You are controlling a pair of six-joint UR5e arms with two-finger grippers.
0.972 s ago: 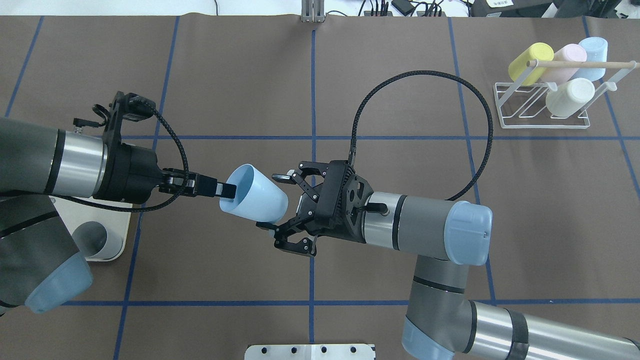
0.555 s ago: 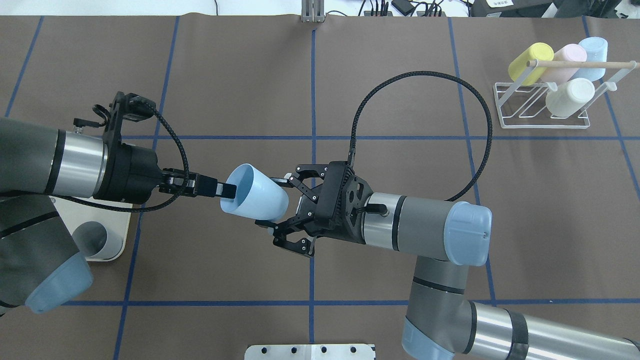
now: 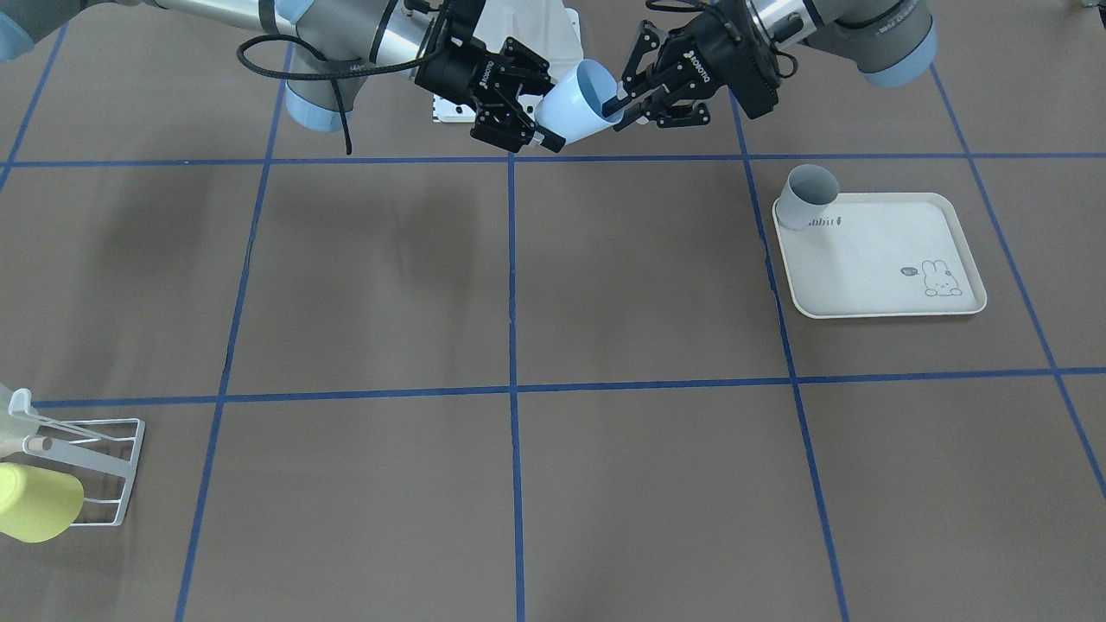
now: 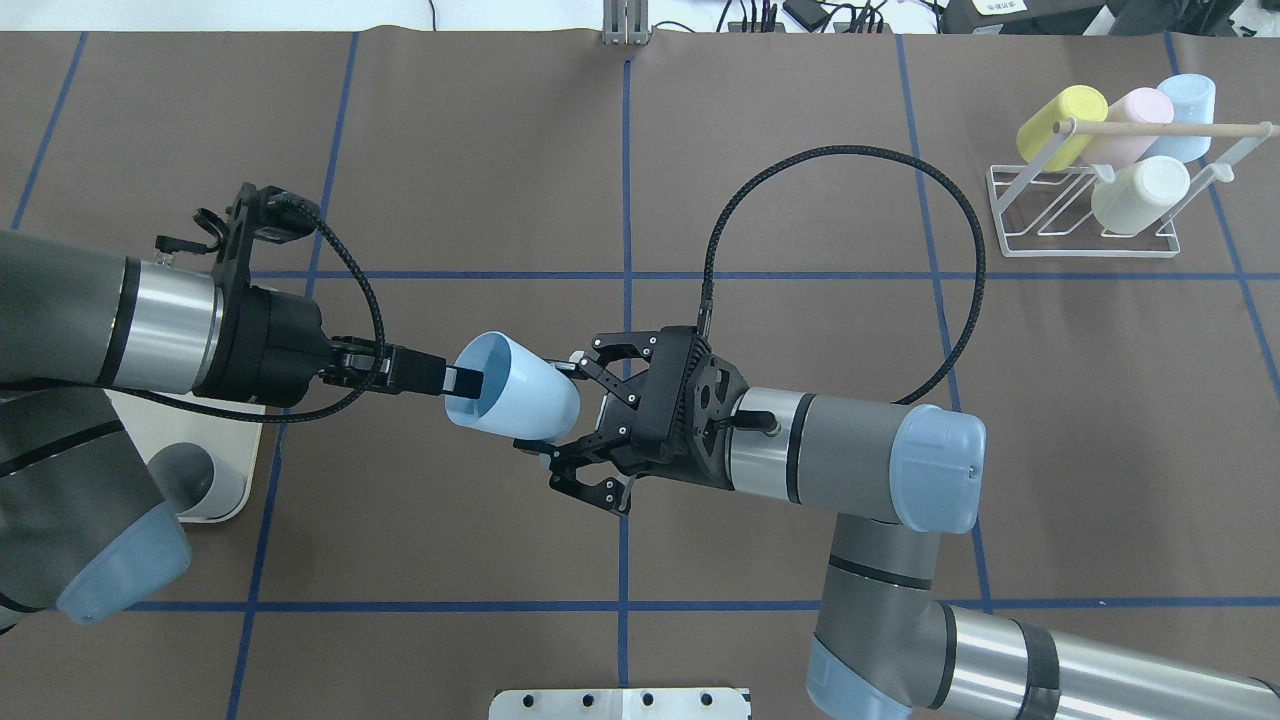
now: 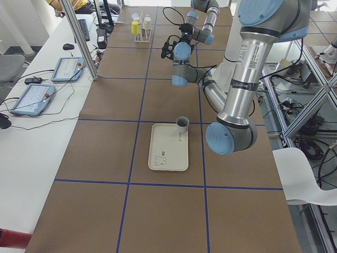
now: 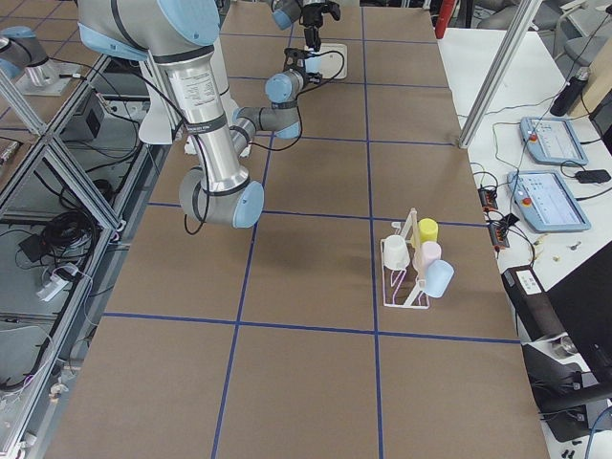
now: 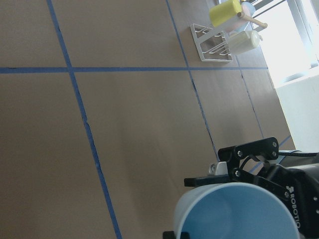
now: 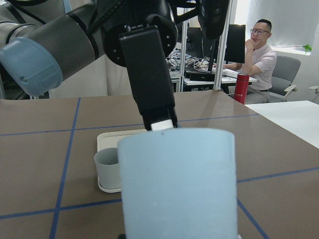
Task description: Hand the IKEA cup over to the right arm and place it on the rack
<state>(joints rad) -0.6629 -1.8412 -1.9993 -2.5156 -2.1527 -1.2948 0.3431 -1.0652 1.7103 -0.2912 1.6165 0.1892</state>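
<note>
Left gripper: pinched onto the cup's rim, one finger inside the mouth, one outside.
Cup: one, held off the table between the two grippers. Pale blue, plain, smooth, tapered. It lies on its side, the wide mouth toward the left gripper and the narrow closed base toward the right.
Right gripper: fingers spread to either side of the base end, right at the wall. Can't tell if they press on it.
Arms: two. Left arm has a short wrist cable. Right arm carries a long looping black cable.
Back behind the left gripper: one cream tray with one grey cup upright at its corner.
Well apart from the right gripper, out past its elbow: one white wire rack with a wooden rod. Four cups on it: yellow cup, pink cup, blue cup, white cup.
Beyond the table: one seated person and one red bottle.
</note>
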